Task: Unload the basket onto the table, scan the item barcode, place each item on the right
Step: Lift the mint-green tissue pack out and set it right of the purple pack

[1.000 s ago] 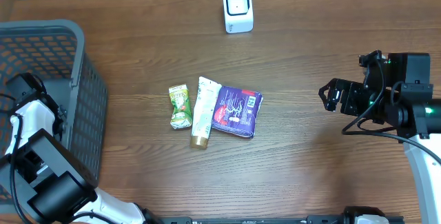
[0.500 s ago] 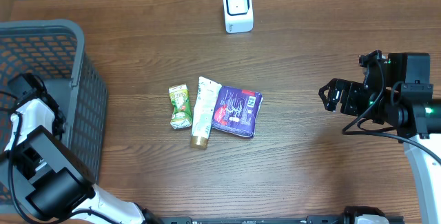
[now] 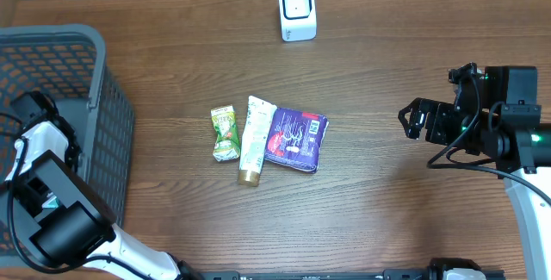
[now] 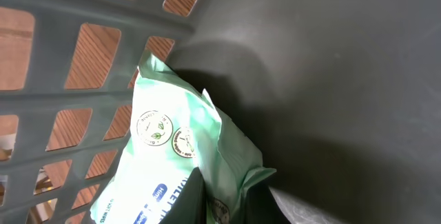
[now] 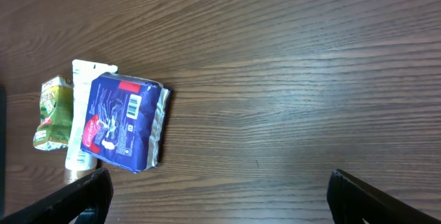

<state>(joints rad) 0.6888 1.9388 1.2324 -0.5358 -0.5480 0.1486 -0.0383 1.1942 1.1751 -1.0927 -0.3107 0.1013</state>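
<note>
My left gripper (image 4: pixel 224 205) is down inside the grey basket (image 3: pixel 96 65) and shut on a fold of a pale green wipes pack (image 4: pixel 172 148), the item lying against the basket's mesh wall. No barcode shows on its visible face. In the overhead view the left arm (image 3: pixel 39 189) covers most of the pack. The white scanner (image 3: pixel 297 10) stands at the table's far edge. My right gripper (image 3: pixel 411 123) hovers open over bare wood at the right, its fingers (image 5: pixel 83 196) wide apart and nothing between them.
A green pouch (image 3: pixel 225 132), a white tube (image 3: pixel 255 139) and a blue pack (image 3: pixel 296 139) lie side by side mid-table. The blue pack (image 5: pixel 124 122) shows a barcode on top. The basket's walls close in around the left gripper.
The left gripper has closed from open onto the green pack inside the basket. The right arm and the items on the table have not moved.
</note>
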